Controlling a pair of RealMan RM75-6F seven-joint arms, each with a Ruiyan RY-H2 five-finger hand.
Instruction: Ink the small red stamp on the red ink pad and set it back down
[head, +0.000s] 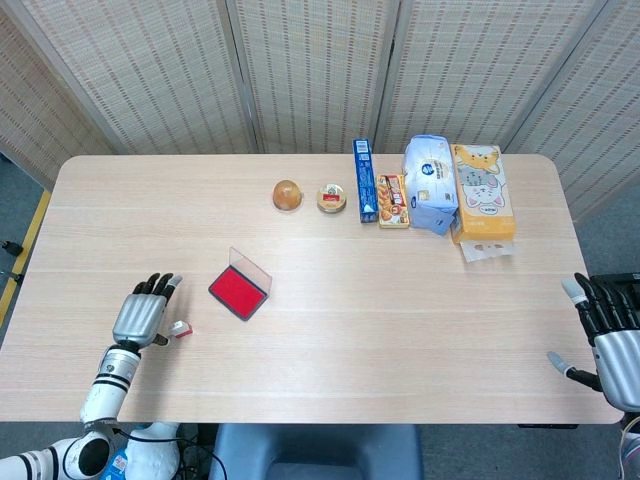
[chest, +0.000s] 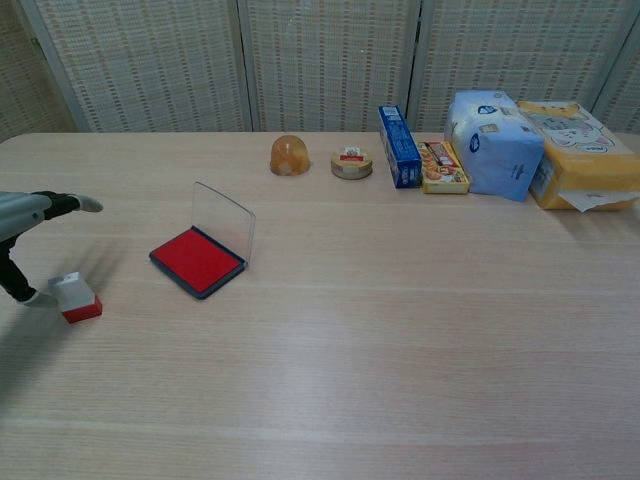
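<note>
The small stamp (head: 180, 328), white on top with a red base, stands upright on the table left of the red ink pad (head: 238, 291). In the chest view the stamp (chest: 76, 297) sits apart from the pad (chest: 197, 260), whose clear lid (chest: 223, 222) is raised. My left hand (head: 141, 318) lies just left of the stamp, fingers stretched out and apart. Its thumb tip touches the stamp's white side, and nothing is gripped. My right hand (head: 611, 337) hovers at the table's right edge, fingers spread and holding nothing.
Along the far side stand an onion-like ball (head: 287, 194), a small round tin (head: 332, 198), a blue box (head: 364, 179), a snack pack (head: 393, 201), a blue tissue pack (head: 431, 183) and a yellow tissue box (head: 481, 192).
</note>
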